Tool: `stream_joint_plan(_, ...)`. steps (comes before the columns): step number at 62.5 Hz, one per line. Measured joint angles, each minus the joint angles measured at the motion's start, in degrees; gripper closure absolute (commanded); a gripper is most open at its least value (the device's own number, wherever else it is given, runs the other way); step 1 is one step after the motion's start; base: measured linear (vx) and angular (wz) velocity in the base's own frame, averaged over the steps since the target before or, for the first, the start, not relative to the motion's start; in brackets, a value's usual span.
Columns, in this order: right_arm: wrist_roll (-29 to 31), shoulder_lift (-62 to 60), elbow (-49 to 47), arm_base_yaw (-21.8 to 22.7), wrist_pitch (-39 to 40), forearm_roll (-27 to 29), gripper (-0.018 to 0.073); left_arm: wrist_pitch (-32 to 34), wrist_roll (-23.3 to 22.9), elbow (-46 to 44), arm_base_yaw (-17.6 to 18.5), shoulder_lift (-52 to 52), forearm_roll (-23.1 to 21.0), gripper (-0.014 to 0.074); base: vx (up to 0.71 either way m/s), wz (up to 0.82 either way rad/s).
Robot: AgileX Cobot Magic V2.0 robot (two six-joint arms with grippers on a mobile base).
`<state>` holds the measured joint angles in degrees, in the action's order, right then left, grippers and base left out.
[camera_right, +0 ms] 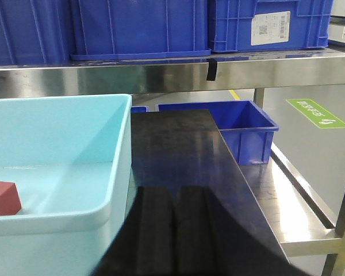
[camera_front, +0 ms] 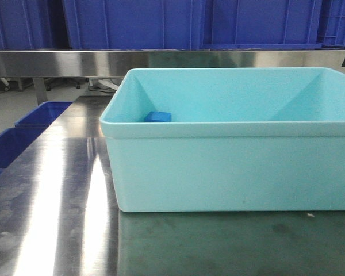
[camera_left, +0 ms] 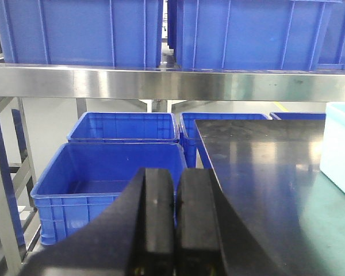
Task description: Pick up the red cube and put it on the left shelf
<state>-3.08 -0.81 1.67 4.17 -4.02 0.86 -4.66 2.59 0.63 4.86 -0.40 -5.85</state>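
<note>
The red cube (camera_right: 2, 197) lies on the floor of the pale turquoise tub (camera_right: 112, 172), at the left edge of the right wrist view; the tub's near wall hides it in the front view. My right gripper (camera_right: 173, 191) is shut on nothing, just right of the tub's near corner, above the dark tabletop. My left gripper (camera_left: 175, 171) is also shut and empty, hanging over the table's left edge and a blue floor crate (camera_left: 103, 184). The left shelf (camera_left: 161, 83) is a brushed-steel rail carrying big blue crates (camera_left: 80, 29), straight ahead of the left gripper.
A small blue block (camera_front: 157, 117) rests inside the tub (camera_front: 230, 167) near its left wall. Open blue crates (camera_front: 23, 138) stand on the floor left of the steel table (camera_front: 52, 218), and another crate (camera_right: 244, 129) sits at the right. The rack's steel leg (camera_left: 3, 190) stands at the far left.
</note>
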Motion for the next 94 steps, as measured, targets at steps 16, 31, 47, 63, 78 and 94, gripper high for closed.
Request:
stream_joint_plan(16, 0.0, 0.0, 0.0, 0.0, 0.0, 0.0, 0.0514, 0.0, 0.0, 0.0, 0.0, 0.0, 0.0, 0.0496, 0.0, 0.0)
stream_joint_plan(31, 0.0, 0.0, 0.0, 0.0, 0.0, 0.0, 0.0514, 0.0, 0.0, 0.0, 0.0, 0.0, 0.0, 0.0495, 0.0, 0.0)
stream_joint_plan(47, 0.0, 0.0, 0.0, 0.0, 0.0, 0.0, 0.0514, 0.0, 0.0, 0.0, 0.0, 0.0, 0.0, 0.0495, 0.0, 0.0)
stream_joint_plan(63, 0.0, 0.0, 0.0, 0.0, 1.39, 0.0, 0.0514, 0.0, 0.0, 0.0, 0.0, 0.0, 0.0, 0.0495, 0.0, 0.0)
stream_joint_plan(78, 0.0, 0.0, -4.12, 0.0, 5.2, -0.11, 0.0514, 0.0, 0.0, 0.0, 0.0, 0.0, 0.0, 0.0495, 0.0, 0.03)
stream_joint_plan(94, 0.0, 8.23, -28.95, 0.0, -14.61, -1.96, 0.0514, 0.0, 0.0, 0.0, 0.0, 0.0, 0.0, 0.0496, 0.0, 0.03)
